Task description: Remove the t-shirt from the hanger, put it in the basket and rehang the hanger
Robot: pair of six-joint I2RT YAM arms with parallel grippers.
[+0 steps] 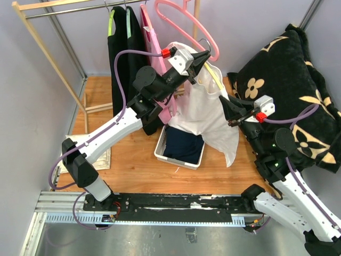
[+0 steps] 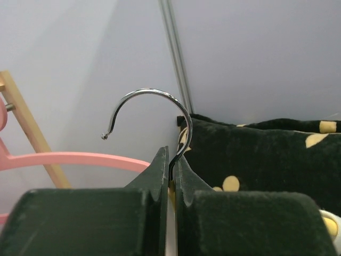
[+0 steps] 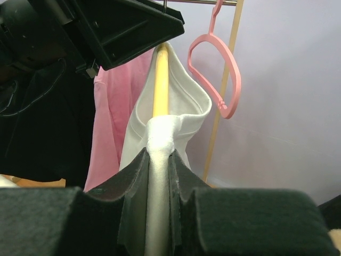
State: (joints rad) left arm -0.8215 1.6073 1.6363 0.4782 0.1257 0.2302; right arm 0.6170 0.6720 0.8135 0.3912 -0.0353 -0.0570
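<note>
A white t-shirt [image 1: 205, 114] hangs on a yellow hanger [image 1: 214, 76] held up in mid-air above the floor. My left gripper [image 1: 206, 55] is shut on the hanger's chrome hook [image 2: 152, 114]; in the left wrist view the wire runs down between the closed jaws [image 2: 171, 173]. My right gripper [image 1: 228, 109] is shut on the t-shirt's shoulder, with white cloth [image 3: 159, 141] pinched over the yellow hanger arm [image 3: 160, 88] between its fingers. The shirt's collar [image 3: 186, 104] stands open around the hanger.
A white bin [image 1: 180, 146] with dark cloth stands on the wooden floor under the shirt. A clothes rack [image 1: 69, 10] behind holds black [image 1: 125, 58] and pink [image 1: 154, 48] garments and an empty pink hanger [image 1: 186, 24]. A black flowered blanket [image 1: 290, 90] lies at right.
</note>
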